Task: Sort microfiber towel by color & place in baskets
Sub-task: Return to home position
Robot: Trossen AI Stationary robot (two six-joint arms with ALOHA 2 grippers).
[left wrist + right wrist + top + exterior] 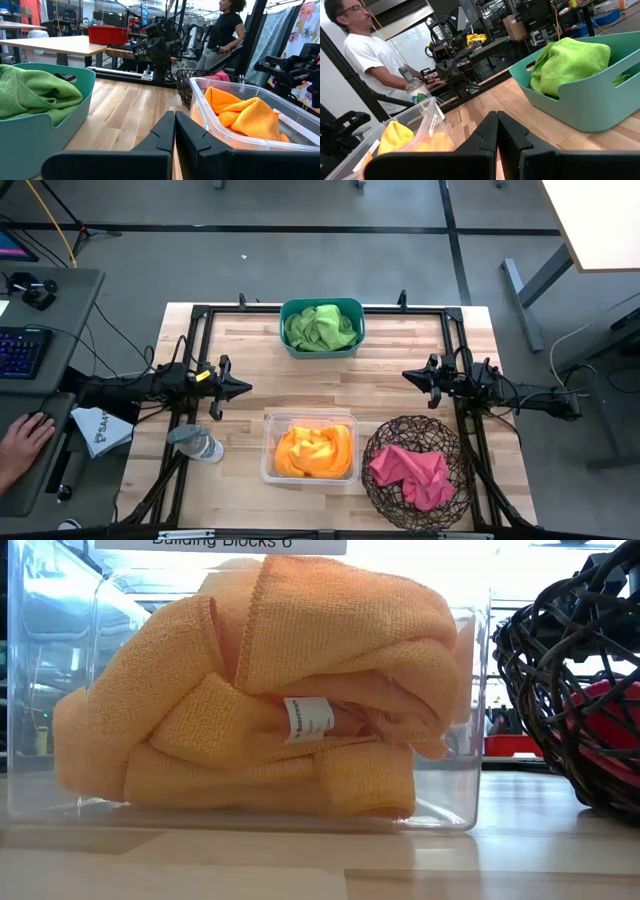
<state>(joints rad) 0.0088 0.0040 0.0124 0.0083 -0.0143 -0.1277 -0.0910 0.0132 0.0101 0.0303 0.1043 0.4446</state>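
Lime green towels (pixel 321 327) lie in the teal tub (pixel 321 350) at the far middle of the table. Yellow-orange towels (pixel 314 451) fill the clear bin (pixel 268 470) at the near middle. Hot pink towels (pixel 412 475) lie in the round dark wire basket (pixel 372 480) at the near right. My left gripper (pixel 248 388) is shut and empty at the table's left, above the wood. My right gripper (pixel 405 376) is shut and empty at the right. In the low view the orange towels (pixel 270 700) fill the clear bin.
A clear plastic bottle (pixel 197 444) stands near the table's left edge, by a white printed sheet (pixel 100 430). A person's hand (pixel 22 442) rests at a side desk on the left. Bare wood (pixel 330 385) lies between the tub and the bin.
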